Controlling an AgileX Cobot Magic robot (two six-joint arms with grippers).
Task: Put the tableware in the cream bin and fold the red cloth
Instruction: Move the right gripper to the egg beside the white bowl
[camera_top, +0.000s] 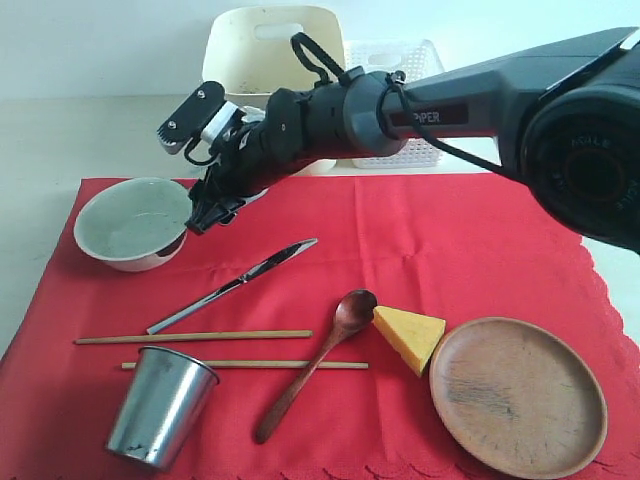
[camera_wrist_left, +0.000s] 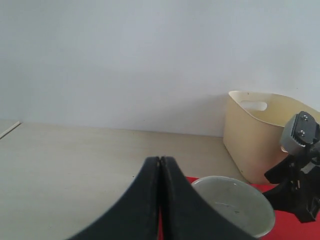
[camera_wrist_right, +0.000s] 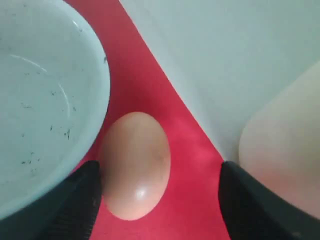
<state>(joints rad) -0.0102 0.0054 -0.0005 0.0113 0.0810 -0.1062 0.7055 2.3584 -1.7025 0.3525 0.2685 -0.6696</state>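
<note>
My right gripper (camera_top: 205, 213) reaches across to the pale green-white bowl (camera_top: 132, 222) at the far left of the red cloth (camera_top: 420, 240). Its fingers stand open around a tan egg (camera_wrist_right: 134, 165) lying on the cloth beside the bowl's rim (camera_wrist_right: 95, 100); one finger (camera_wrist_right: 75, 200) is close to the egg. The cream bin (camera_top: 270, 40) stands behind. On the cloth lie a knife (camera_top: 235, 285), two chopsticks (camera_top: 190, 337), a wooden spoon (camera_top: 315, 365), a steel cup (camera_top: 160, 405) and a brown plate (camera_top: 517, 395). My left gripper (camera_wrist_left: 160, 161) is shut and empty, off the cloth.
A cheese wedge (camera_top: 410, 335) lies between the spoon and the plate. A white lattice basket (camera_top: 400, 60) stands right of the cream bin. The right arm's body spans the back of the cloth. The pale tabletop (camera_wrist_left: 75, 160) extends left of the cloth.
</note>
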